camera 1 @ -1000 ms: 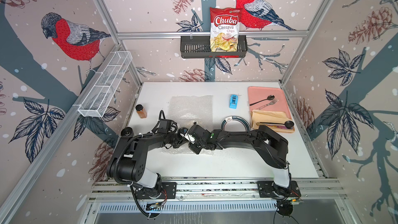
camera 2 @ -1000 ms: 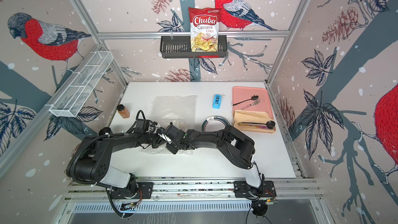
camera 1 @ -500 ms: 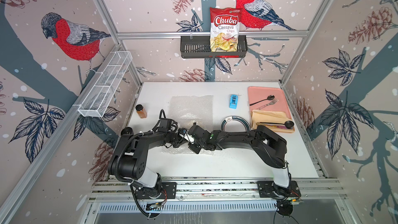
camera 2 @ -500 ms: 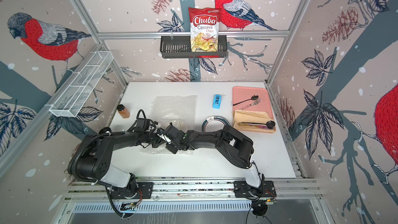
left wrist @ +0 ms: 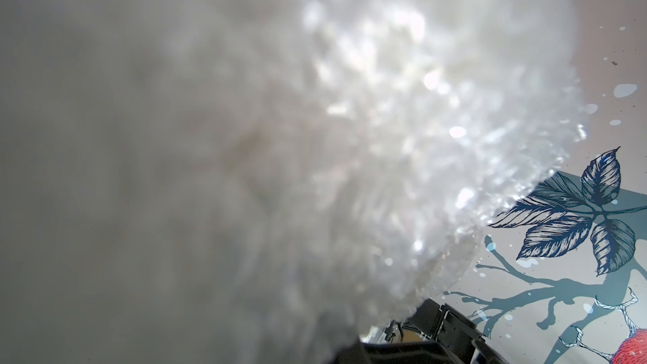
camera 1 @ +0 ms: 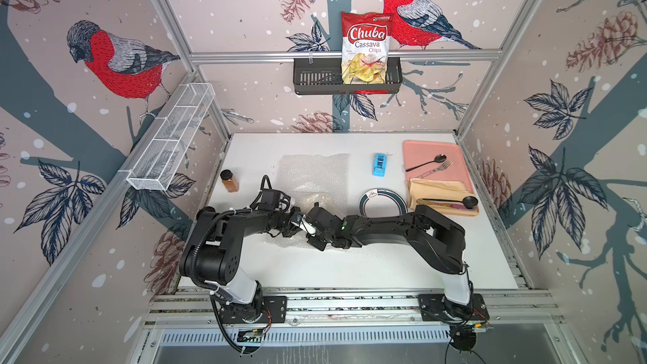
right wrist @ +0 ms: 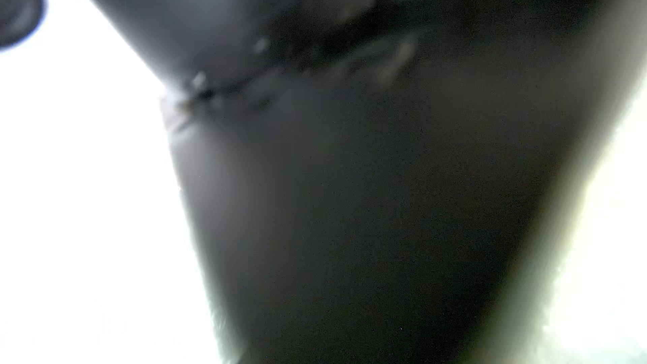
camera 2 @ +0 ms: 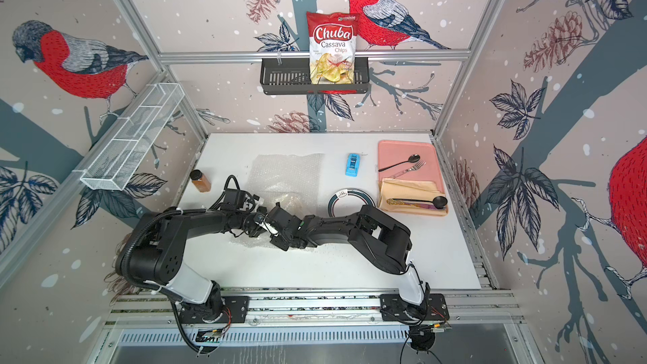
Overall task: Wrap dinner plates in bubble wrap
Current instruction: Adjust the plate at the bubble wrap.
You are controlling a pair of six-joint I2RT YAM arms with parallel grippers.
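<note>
A dinner plate (camera 1: 383,201) with a dark teal rim and white centre lies bare on the white table, right of the middle; it shows in both top views (camera 2: 352,202). A flat sheet of bubble wrap (camera 1: 313,173) lies behind a crumpled bundle of bubble wrap (camera 1: 317,202) with something tan inside. Both arms meet over that bundle's front edge. My left gripper (camera 1: 297,225) is shut on a fold of the wrap, and blurred film (left wrist: 350,117) fills the left wrist view. My right gripper (camera 1: 312,236) is pressed against it. The right wrist view is dark blur, so its jaws do not show.
A pink tray (camera 1: 434,150) at the back right holds a spoon, a fork and a tan napkin (camera 1: 437,189). A blue object (camera 1: 379,164) lies by the flat sheet. A spice jar (camera 1: 229,181) stands at the left edge. A wire basket (camera 1: 171,138) and a shelf with a chips bag (camera 1: 366,47) hang on the walls.
Almost nothing. Both grippers stay together over the wrap bundle; the right arm has shifted only slightly.
</note>
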